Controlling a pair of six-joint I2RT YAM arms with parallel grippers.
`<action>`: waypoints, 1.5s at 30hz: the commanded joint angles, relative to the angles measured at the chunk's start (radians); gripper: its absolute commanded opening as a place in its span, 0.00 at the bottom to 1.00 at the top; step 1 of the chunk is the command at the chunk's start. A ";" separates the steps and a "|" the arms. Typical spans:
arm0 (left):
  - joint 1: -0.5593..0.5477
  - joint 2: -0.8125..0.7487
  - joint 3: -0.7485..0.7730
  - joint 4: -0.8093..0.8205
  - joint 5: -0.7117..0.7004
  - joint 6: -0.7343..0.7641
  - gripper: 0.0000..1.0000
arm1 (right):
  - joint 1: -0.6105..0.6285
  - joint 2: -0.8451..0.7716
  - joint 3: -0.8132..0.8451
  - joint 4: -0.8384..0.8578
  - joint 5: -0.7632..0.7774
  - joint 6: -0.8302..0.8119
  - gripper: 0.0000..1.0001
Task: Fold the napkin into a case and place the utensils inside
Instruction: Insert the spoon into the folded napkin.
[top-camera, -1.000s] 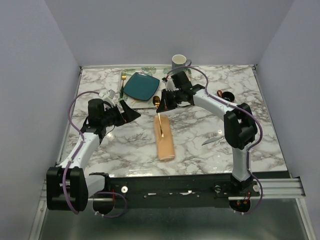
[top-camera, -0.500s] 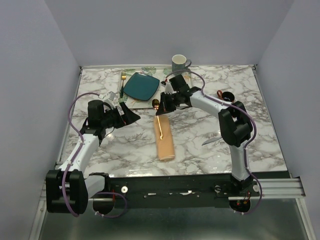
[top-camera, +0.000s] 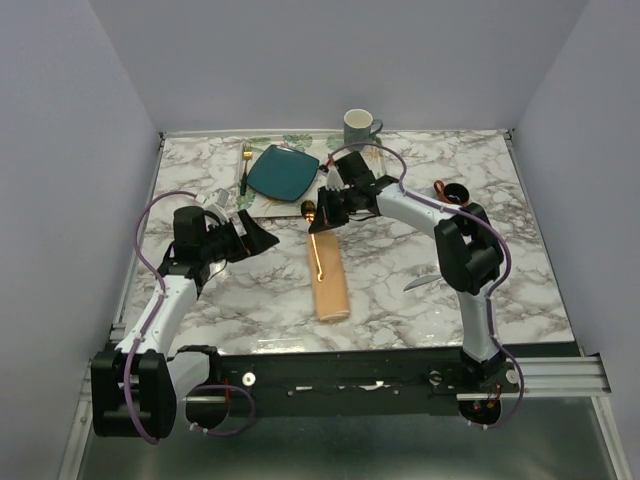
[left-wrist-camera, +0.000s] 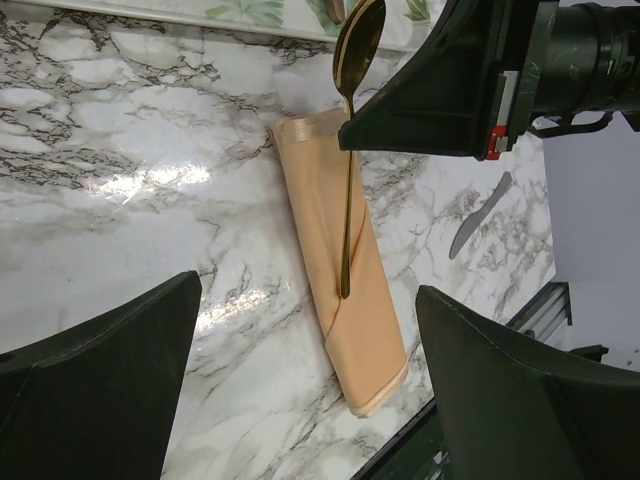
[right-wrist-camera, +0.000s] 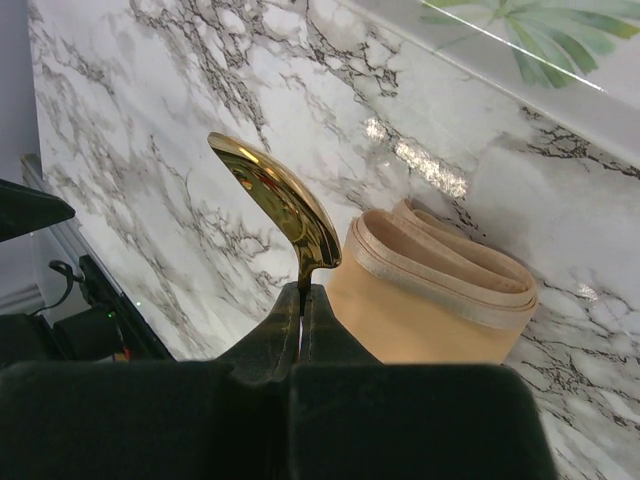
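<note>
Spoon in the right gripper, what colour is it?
Shiny gold. The spoon shows best in the right wrist view, pinched by the right gripper.
</note>
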 joint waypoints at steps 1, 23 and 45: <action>0.010 -0.033 -0.012 -0.020 0.007 0.024 0.99 | 0.008 0.029 0.061 0.021 0.040 -0.035 0.01; 0.046 -0.029 -0.034 -0.016 0.041 0.041 0.99 | 0.008 -0.017 -0.043 0.021 0.026 0.002 0.01; 0.047 -0.066 -0.072 -0.008 0.039 0.038 0.99 | 0.017 -0.053 -0.118 -0.014 -0.017 0.080 0.01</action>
